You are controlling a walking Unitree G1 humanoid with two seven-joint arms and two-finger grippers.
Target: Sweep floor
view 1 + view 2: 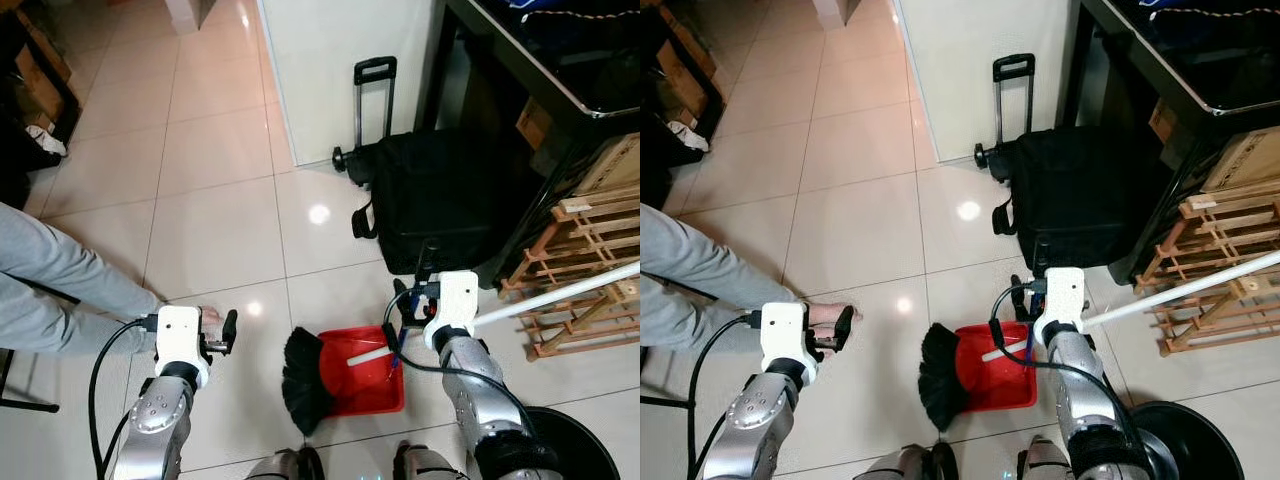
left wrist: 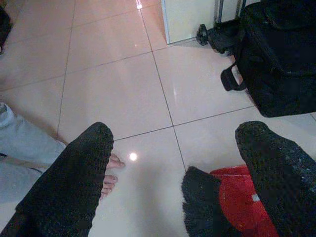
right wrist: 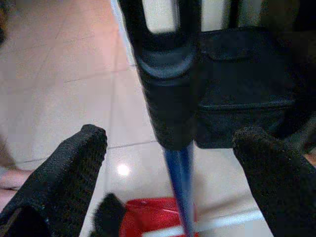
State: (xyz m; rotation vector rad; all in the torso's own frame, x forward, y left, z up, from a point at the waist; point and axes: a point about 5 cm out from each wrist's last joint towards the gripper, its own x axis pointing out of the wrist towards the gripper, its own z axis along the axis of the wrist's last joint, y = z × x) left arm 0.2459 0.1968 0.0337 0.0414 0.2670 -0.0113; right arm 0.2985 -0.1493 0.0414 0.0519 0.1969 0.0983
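A red dustpan lies on the tiled floor just before my feet. A black broom head rests against its left side. The broom's white pole slants off to the right under my right wrist. My right gripper hovers above the pan, open. The black grip of the pan's blue handle stands between its fingers without touching them. My left gripper is open over bare tiles left of the broom, holding nothing.
A person's grey trouser leg and bare foot lie on the floor close beside my left gripper. A black wheeled bag stands ahead by the white wall. A wooden rack and a round black object are on the right.
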